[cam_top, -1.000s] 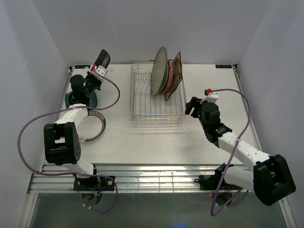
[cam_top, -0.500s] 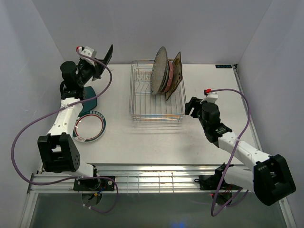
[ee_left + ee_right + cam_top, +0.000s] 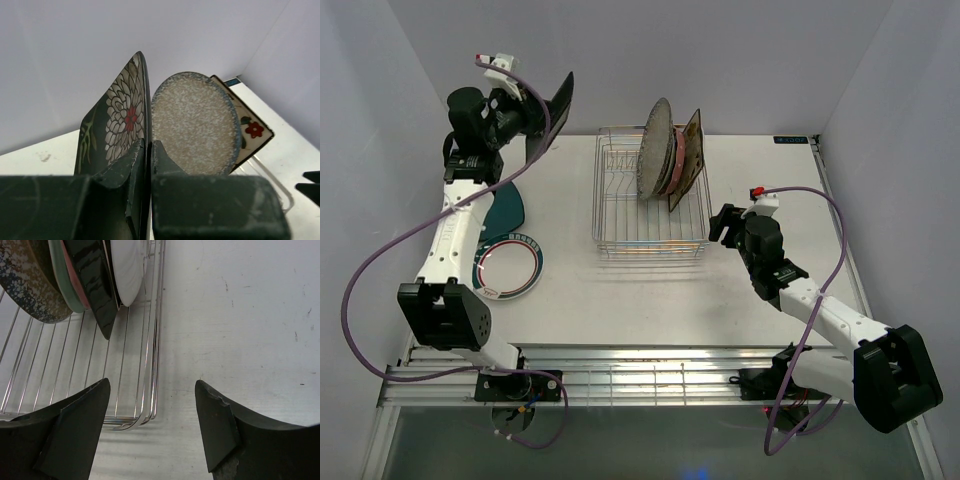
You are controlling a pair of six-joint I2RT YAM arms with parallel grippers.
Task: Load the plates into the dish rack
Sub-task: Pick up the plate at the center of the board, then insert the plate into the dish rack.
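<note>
left hand (image 3: 148, 150) grips black floral plate (image 3: 119, 122) by its rim; could slip or hit grey plate (image 3: 192, 125) entering dish rack (image 3: 630, 215). right hand (image 3: 152, 385) open.

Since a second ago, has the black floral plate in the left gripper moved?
Yes. In the top view the black floral plate, clamped in the left gripper, has shifted up-frame and right, closer to the dish rack's rear left corner.

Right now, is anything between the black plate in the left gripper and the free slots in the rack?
Nothing visible. The left gripper holds the black plate in the air, left of the rack. The free slots lie left of the grey plate, on the approach side.
</note>
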